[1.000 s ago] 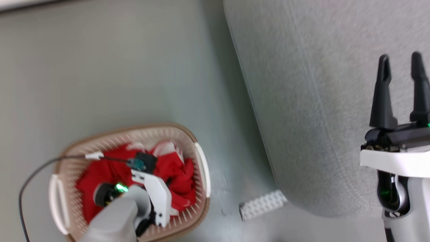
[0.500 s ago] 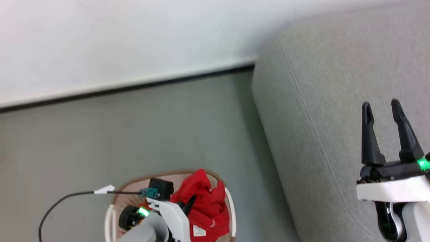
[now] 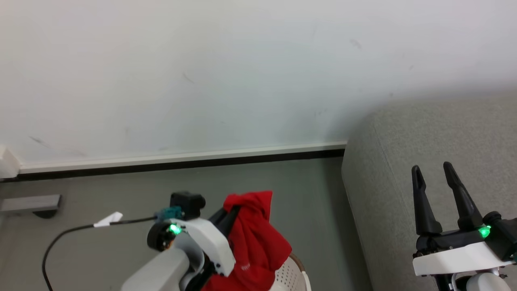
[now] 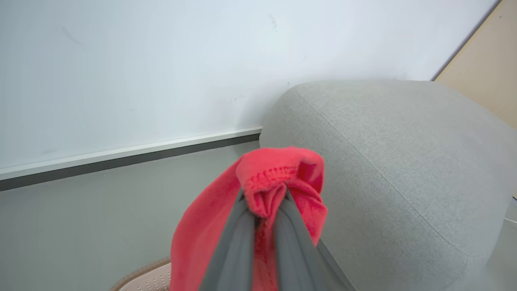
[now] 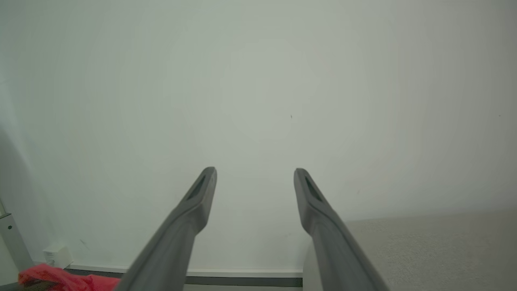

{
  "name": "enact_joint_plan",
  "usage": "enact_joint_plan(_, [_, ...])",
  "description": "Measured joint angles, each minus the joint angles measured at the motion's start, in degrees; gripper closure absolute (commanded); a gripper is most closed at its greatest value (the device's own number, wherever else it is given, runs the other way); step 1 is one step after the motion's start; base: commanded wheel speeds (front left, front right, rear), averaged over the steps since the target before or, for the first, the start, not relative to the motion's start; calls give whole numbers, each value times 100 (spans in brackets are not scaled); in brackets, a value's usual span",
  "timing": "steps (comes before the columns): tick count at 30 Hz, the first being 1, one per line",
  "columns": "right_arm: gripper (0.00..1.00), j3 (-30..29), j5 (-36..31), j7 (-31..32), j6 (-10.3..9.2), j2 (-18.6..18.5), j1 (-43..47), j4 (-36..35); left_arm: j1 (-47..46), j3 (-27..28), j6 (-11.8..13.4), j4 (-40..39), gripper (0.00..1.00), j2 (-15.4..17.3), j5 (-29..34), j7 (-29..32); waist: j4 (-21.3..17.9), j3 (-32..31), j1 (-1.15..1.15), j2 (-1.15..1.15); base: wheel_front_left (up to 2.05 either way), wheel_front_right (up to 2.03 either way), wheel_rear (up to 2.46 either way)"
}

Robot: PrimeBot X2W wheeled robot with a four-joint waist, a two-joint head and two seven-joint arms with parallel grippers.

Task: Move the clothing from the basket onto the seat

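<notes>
The grey floor [image 3: 262, 178] runs back to a white wall [image 3: 242, 81] with a dark skirting strip [image 3: 202, 163]. On it stand the basket [image 3: 294, 275] and, apart to its right, the sofa [image 3: 424, 137].

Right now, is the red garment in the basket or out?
Out: garment hangs from the left gripper above the basket; its lower end cropped.

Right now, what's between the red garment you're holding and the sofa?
Just a strip of bare grey floor, seen in the head view, separates the red garment in the left gripper from the sofa.
</notes>
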Motion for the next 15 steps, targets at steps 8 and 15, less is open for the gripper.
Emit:
enact_joint_plan(8, [0, 147, 33, 0, 0, 53, 137, 65, -157, 619, 343, -1240, 100, 376, 225, -10, 155, -281, 1, 0, 0, 0, 0])
enact_joint_plan(15, [0, 294, 107, 0, 0, 92, 228, 99, -391, 809, 622, -2011, 100, 682, 240, 143, 102, -328, 1, 0, 0, 0, 0])
